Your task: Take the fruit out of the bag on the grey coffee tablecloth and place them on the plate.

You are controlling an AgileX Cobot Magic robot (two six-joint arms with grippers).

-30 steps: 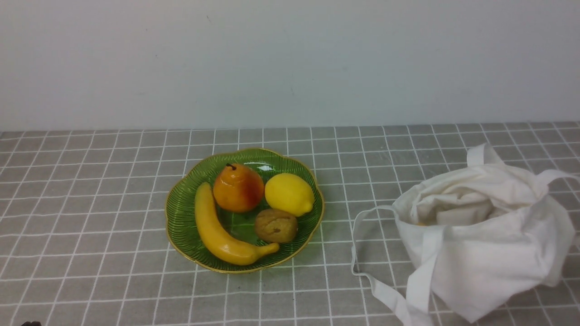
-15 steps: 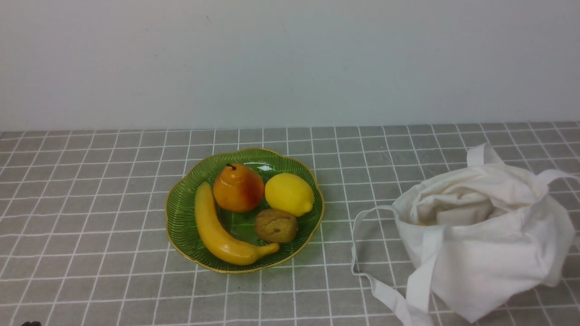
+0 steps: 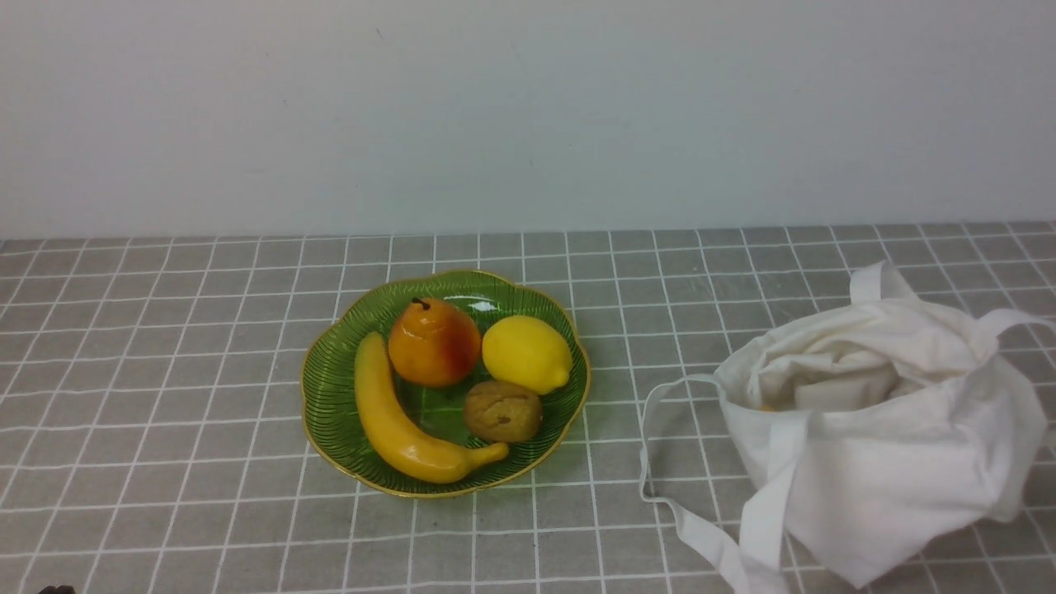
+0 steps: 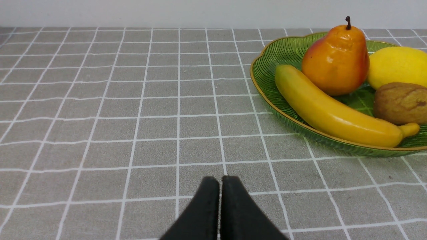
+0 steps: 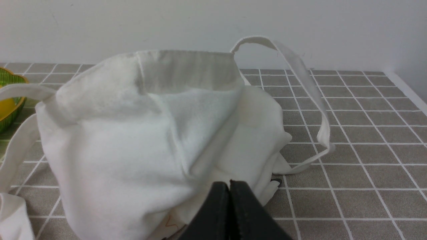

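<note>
The banana (image 3: 404,429) lies on the green plate (image 3: 330,412) at the middle of the grey checked tablecloth (image 3: 165,371); it also shows in the left wrist view (image 4: 330,113) on the plate (image 4: 267,66). The white bag (image 3: 883,462) slumps at the right, its mouth open, straps trailing. My left gripper (image 4: 220,181) is shut and empty, well above bare cloth, short of the plate. My right gripper (image 5: 229,185) is shut and empty, right in front of the bag (image 5: 133,140). Neither gripper shows in the front view.
On the plate also lie an orange-red pear (image 3: 433,342), a yellow lemon (image 3: 526,353) and a brown wrinkled fruit (image 3: 502,411). A white wall (image 3: 528,115) stands behind the table. The table's right edge (image 5: 405,93) shows in the right wrist view.
</note>
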